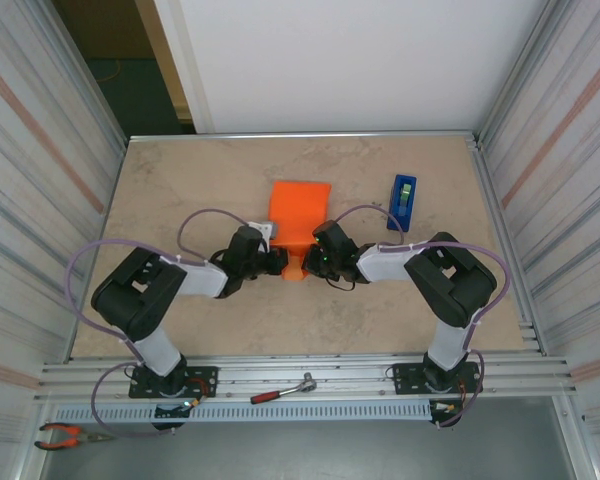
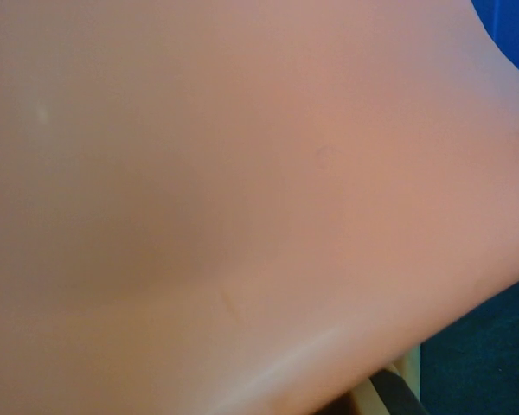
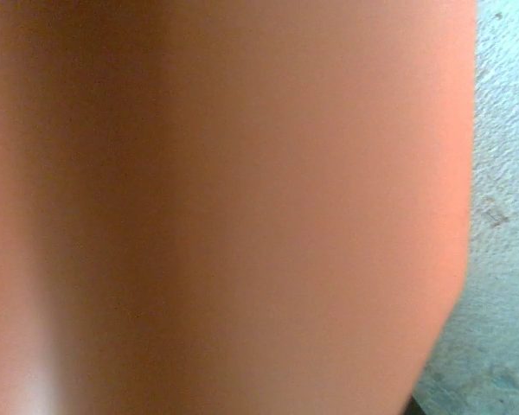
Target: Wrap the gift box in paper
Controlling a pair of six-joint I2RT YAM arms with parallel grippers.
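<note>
The orange paper (image 1: 300,205) lies folded into a narrow upright shape at the middle of the table, its near flap (image 1: 293,268) reaching down between my two grippers. The gift box is hidden under it. My left gripper (image 1: 278,263) comes at that flap from the left and my right gripper (image 1: 318,262) from the right, both tips right against it. The paper (image 2: 242,173) lies close across the left wrist view, and the paper (image 3: 242,207) does so in the right wrist view too, so the fingers are covered. Both grippers are shut; whether they pinch the sheet I cannot tell.
A blue tape dispenser (image 1: 403,200) stands right of the paper. Corrugated metal walls (image 1: 40,180) close in both sides of the beige table (image 1: 180,190). A red-handled wrench (image 1: 283,390) and orange pliers (image 1: 65,435) lie by the arm bases.
</note>
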